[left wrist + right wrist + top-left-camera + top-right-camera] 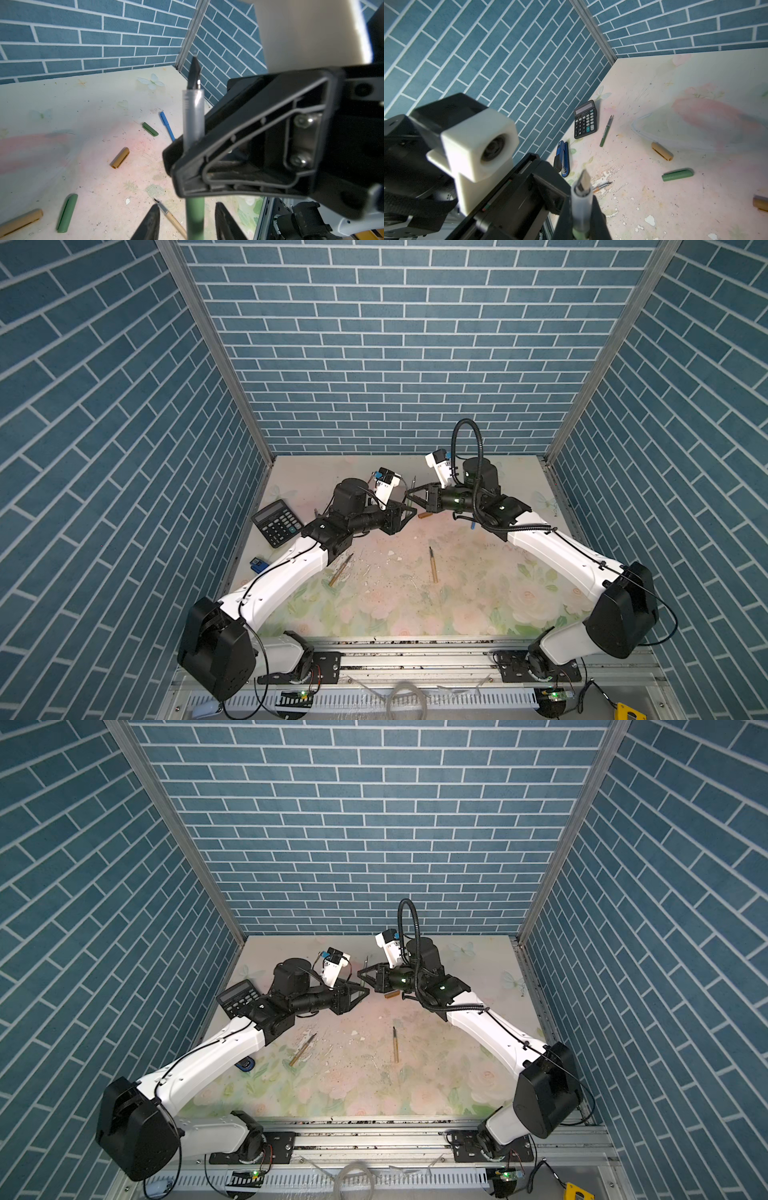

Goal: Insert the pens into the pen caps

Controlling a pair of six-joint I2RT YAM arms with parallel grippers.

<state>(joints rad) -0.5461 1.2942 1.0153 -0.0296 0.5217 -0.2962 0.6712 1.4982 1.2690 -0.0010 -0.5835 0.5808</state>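
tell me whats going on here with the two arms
Both arms meet in mid-air over the table. The right pincer is shut on a green pen whose tip is bare; the left pincer stands open around the same pen's body. Caps and two tan pens lie loose on the table.

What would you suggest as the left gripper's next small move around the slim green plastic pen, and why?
Probably close the left gripper on the slim green plastic pen. The right gripper is shut on its clear grip section, while the left fingers stand open beside the green barrel without touching it.
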